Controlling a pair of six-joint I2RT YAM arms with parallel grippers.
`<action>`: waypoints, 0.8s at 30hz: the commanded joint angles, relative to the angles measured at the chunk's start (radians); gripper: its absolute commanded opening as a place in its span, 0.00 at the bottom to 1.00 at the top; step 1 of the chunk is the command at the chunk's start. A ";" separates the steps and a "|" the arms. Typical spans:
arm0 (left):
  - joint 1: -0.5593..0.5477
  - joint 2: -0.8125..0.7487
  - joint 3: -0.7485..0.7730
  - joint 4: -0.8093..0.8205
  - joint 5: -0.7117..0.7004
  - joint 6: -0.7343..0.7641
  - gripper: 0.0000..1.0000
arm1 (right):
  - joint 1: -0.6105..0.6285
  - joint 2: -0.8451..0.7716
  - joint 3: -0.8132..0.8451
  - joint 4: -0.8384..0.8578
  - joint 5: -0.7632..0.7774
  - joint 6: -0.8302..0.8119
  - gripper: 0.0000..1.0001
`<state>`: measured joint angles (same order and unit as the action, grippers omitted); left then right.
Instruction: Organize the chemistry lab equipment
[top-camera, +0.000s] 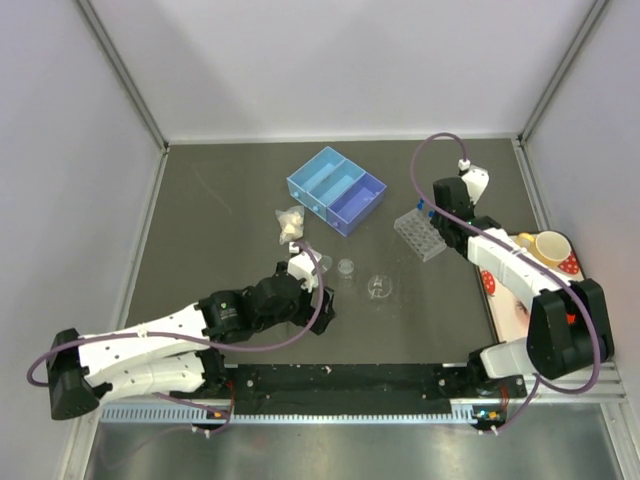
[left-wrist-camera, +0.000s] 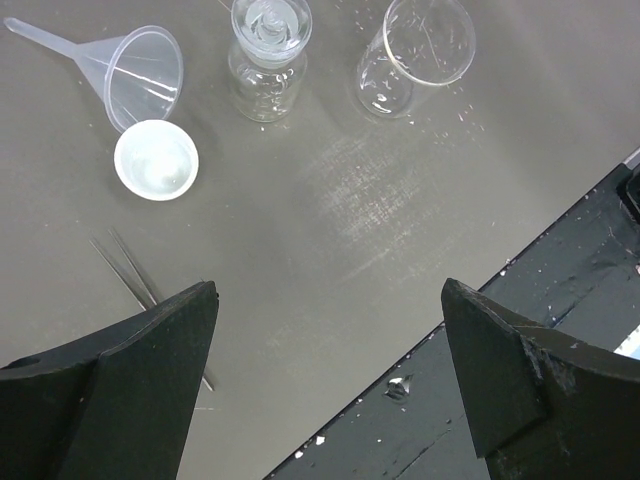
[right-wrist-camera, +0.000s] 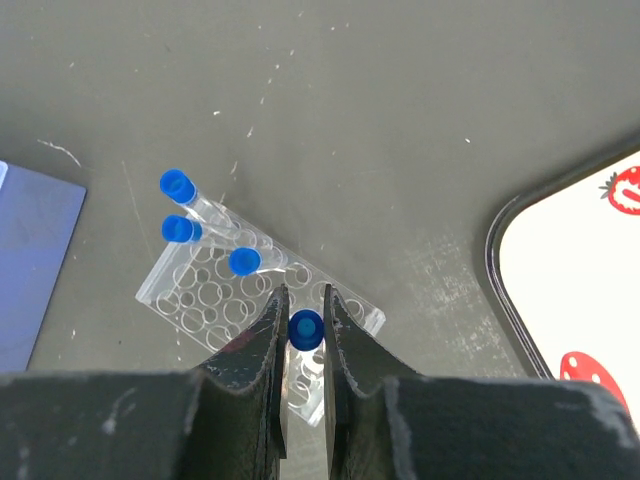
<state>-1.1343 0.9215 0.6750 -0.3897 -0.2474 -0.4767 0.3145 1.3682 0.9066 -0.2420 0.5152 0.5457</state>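
Observation:
My right gripper (right-wrist-camera: 305, 294) is shut on a blue-capped test tube (right-wrist-camera: 305, 330), held upright over the clear holed tube rack (right-wrist-camera: 200, 292). Three more capped tubes (right-wrist-camera: 245, 262) stand tilted in that rack. From the top view the rack (top-camera: 420, 236) lies at the right, under the right gripper (top-camera: 430, 213). My left gripper (left-wrist-camera: 330, 345) is open and holds nothing, near the table's front edge. Ahead of it lie a small funnel (left-wrist-camera: 140, 68), a round white dish (left-wrist-camera: 156, 160), a stoppered little flask (left-wrist-camera: 268, 60) and a tiny beaker (left-wrist-camera: 415, 55). A pair of thin metal tweezers lies partly behind the left finger.
A blue compartment box (top-camera: 336, 189) sits at mid-back, with a crumpled white item (top-camera: 290, 224) left of it. The strawberry-patterned tray (right-wrist-camera: 580, 270) lies at the right edge and carries a yellow mug (top-camera: 550, 247). A black rail (left-wrist-camera: 480, 380) runs along the near edge.

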 joint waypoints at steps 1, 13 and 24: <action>-0.005 -0.035 -0.012 0.048 -0.029 -0.007 0.99 | -0.014 0.035 0.072 0.067 0.009 0.005 0.00; -0.005 -0.047 -0.011 0.048 -0.049 0.018 0.99 | -0.014 0.098 0.100 0.081 0.017 -0.012 0.00; -0.004 -0.033 0.000 0.048 -0.055 0.033 0.99 | -0.012 0.123 0.092 0.092 0.028 -0.020 0.00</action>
<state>-1.1347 0.8845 0.6636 -0.3862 -0.2825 -0.4622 0.3111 1.4712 0.9653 -0.1871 0.5182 0.5385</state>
